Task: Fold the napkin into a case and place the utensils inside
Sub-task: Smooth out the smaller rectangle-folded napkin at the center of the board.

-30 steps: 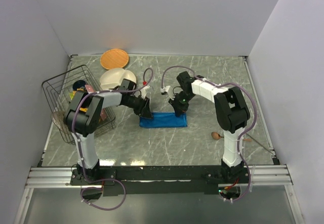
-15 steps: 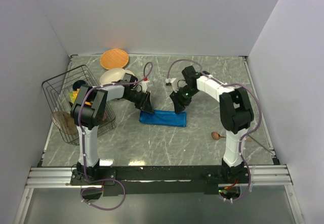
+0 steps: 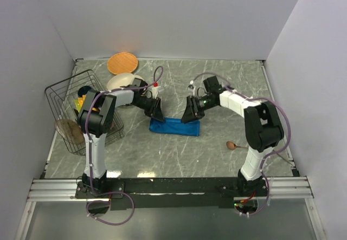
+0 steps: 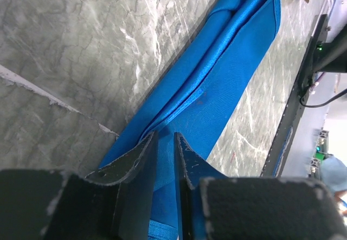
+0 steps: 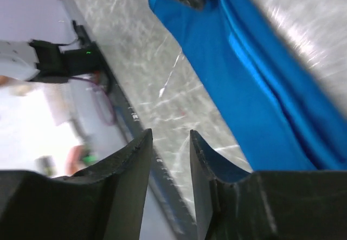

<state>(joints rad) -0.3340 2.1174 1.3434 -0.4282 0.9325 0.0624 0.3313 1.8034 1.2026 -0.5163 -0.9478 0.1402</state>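
Observation:
The napkin lies on the grey marble table as a narrow, long blue case of several layers, slightly slanted. My left gripper is at its left end. In the left wrist view its tips rest on the blue cloth, the jaws a narrow gap apart with cloth showing through. My right gripper hovers over the right end, open. Only table shows between its fingers, and the napkin lies beside them. A wooden spoon lies to the right, apart from both grippers.
A wire basket with items stands at the left. Beside its front is a brown disc. A white bowl and an orange plate sit behind the left arm. Walls enclose the table.
The right gripper has let go of the napkin's right end and opened, its arm swinging outward. The left gripper's jaws have narrowed at the left end. The napkin now lies slightly slanted.

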